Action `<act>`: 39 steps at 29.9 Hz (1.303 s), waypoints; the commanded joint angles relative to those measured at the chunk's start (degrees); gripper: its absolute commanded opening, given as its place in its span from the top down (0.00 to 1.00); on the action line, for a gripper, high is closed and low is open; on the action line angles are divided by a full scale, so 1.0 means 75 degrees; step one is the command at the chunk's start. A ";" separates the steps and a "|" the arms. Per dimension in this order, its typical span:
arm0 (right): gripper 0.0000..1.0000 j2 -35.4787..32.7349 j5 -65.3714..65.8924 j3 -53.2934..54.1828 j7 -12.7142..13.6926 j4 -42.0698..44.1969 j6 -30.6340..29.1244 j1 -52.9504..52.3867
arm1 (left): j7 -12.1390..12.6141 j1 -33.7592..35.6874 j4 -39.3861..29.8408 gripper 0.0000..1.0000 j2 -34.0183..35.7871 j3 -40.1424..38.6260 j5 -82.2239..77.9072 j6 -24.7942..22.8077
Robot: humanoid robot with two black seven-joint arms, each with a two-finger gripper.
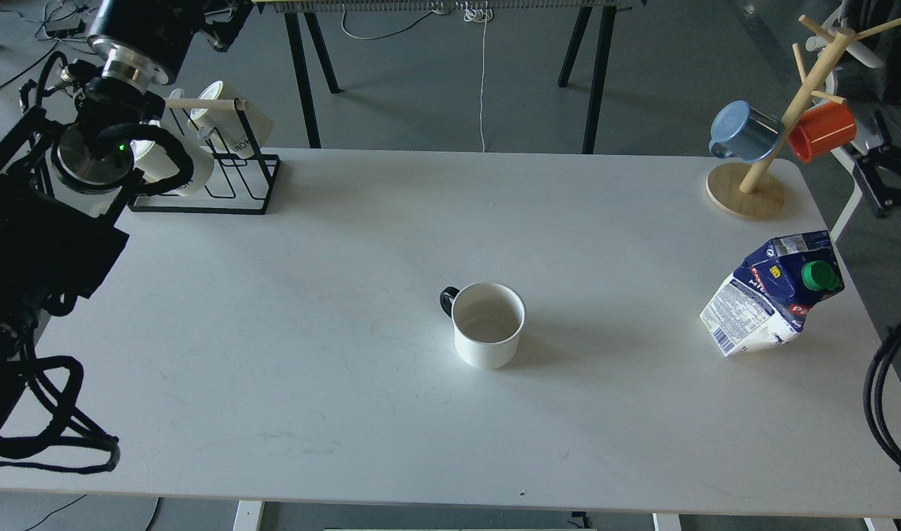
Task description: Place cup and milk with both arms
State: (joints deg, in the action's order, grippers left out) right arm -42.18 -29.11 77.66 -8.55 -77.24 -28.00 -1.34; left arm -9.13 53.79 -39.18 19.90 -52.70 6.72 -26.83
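**Cup and milk wait on the bench**

The cup [489, 324] stands upright in the middle of the frame, on the white bench [273, 332]. It is open at the top, looks empty, and its small black handle points to the left. It looks hard and smooth, so it may slip and could chip. A good hold is around its sides or by the handle.

The milk [773, 293] is at the right of the frame, near the bench edge. It stands upright, and its sides are dented. The box looks soft and may squash, so a gentle hold low on its body seems best.

The left arm [89, 147] fills the upper left of the frame. Its hand is dark and I cannot tell if it is open or closed. The right hand is out of view; only black cables [879, 398] show at the right edge
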 commanded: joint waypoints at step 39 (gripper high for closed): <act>0.03 0.2413 0.0905 -0.1108 -0.0313 0.0559 0.0000 0.2007 | 0.0034 -0.0070 0.0021 0.00 0.0241 0.0254 -0.0040 0.0026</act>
State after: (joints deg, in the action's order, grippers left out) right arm -25.82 -22.77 69.49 -10.81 -74.26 -28.00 15.14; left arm -8.85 53.38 -39.02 21.74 -50.84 6.35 -26.70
